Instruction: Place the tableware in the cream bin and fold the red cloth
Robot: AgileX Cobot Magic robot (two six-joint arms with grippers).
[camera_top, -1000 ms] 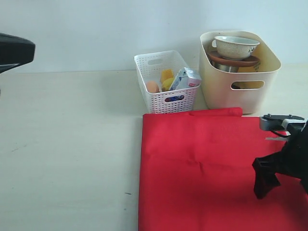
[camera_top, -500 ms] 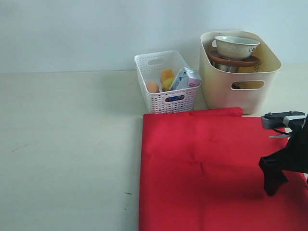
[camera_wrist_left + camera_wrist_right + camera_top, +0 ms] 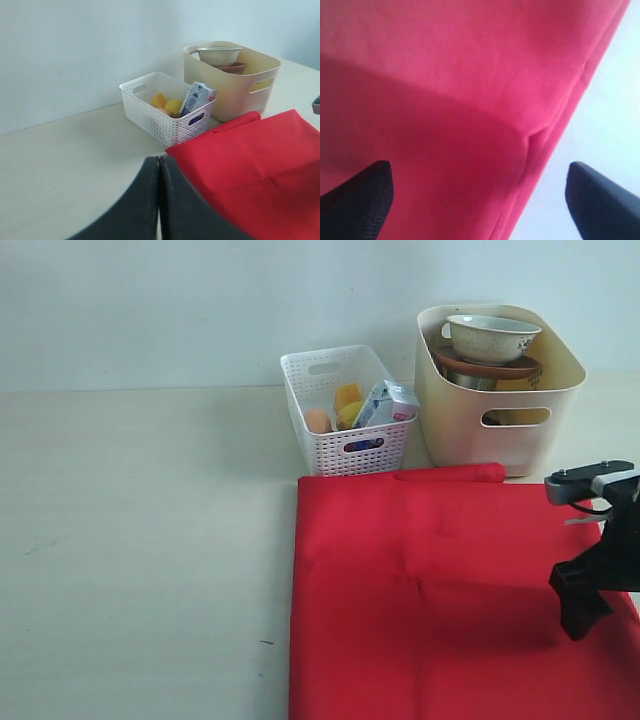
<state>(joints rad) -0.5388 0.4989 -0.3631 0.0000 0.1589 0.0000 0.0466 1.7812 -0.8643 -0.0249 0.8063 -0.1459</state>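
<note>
Two containers stand at the back of your counter, side by side and just apart. In the cream bin on the right, the pale bowl sits upright on the terracotta plate, both rising to about rim height. Under the plate you can see a glint of what is probably the steel cup, though most of it is hidden. Something yellow shows through the bin's front handle cut-out; you cannot tell what it is.

The white lattice basket on the left holds an egg, a yellow lemon and a milk carton leaning against its right wall.

Your red cloth lies spread flat in front of both containers, with its far edge bunched into a low ridge just before the bin.

The right fingers stand wide apart and grip nothing, poised at the cloth's right edge with one over the fabric and the other over bare counter. The left fingers are pressed together, empty, high above the counter, well away from the cloth's left edge.
</note>
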